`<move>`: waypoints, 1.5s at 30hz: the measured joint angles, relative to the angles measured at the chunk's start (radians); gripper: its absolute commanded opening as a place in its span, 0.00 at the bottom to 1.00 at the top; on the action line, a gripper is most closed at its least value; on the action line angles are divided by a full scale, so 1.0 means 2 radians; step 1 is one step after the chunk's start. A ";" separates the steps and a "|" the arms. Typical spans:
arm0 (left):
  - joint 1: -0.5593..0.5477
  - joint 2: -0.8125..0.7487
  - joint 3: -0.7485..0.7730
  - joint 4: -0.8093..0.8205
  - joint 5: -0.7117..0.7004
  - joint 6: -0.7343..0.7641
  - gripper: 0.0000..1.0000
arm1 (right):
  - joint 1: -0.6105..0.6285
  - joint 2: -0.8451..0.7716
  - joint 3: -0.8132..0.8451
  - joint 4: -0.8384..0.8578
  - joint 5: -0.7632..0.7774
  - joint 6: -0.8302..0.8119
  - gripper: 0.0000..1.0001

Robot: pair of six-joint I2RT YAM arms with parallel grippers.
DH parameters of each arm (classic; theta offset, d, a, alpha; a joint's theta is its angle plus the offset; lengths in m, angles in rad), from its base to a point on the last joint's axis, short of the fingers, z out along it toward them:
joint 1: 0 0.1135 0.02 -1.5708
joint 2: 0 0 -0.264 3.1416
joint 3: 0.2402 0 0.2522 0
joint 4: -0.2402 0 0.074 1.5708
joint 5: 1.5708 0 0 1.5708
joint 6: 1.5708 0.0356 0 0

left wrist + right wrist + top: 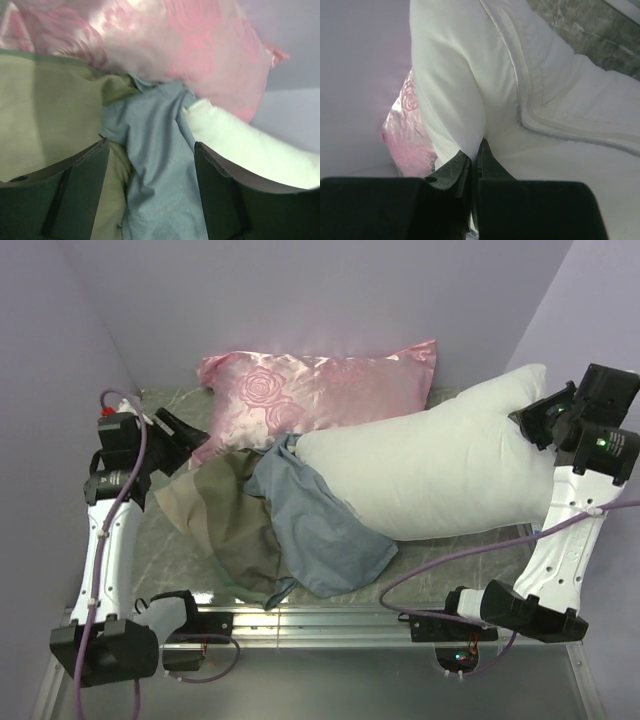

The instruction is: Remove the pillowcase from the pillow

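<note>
Pillowcase (290, 525) crumpled against the pillow (440, 475), before the wide left claw (150, 145)
Right claw (476, 150) pinches the pillow's corner; pink satin pillow (320, 390) lies behind

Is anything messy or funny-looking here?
Yes. The pillowcase lies crumpled in a heap against the left end of the white pillow, and the pillow's right corner is pinched in the right gripper.

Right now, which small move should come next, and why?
Probably bring the left gripper to the pillowcase and shut it: its jaws stand open still short of the blue-grey fabric. The right gripper pinches the pillow, whose left end seems tucked in the fabric's folds, so holding the case lets it pull free.
</note>
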 measured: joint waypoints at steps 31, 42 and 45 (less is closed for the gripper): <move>-0.467 0.012 -0.115 0.008 -0.256 -0.126 0.01 | 0.066 -0.030 -0.088 0.047 0.024 0.006 0.00; -0.309 -0.067 -0.124 -0.150 -0.267 -0.130 0.00 | 0.023 0.021 0.001 0.018 -0.003 0.014 0.00; -0.249 -0.070 -0.091 -0.166 -0.268 -0.120 0.01 | 0.002 0.022 0.008 0.015 -0.020 0.018 0.00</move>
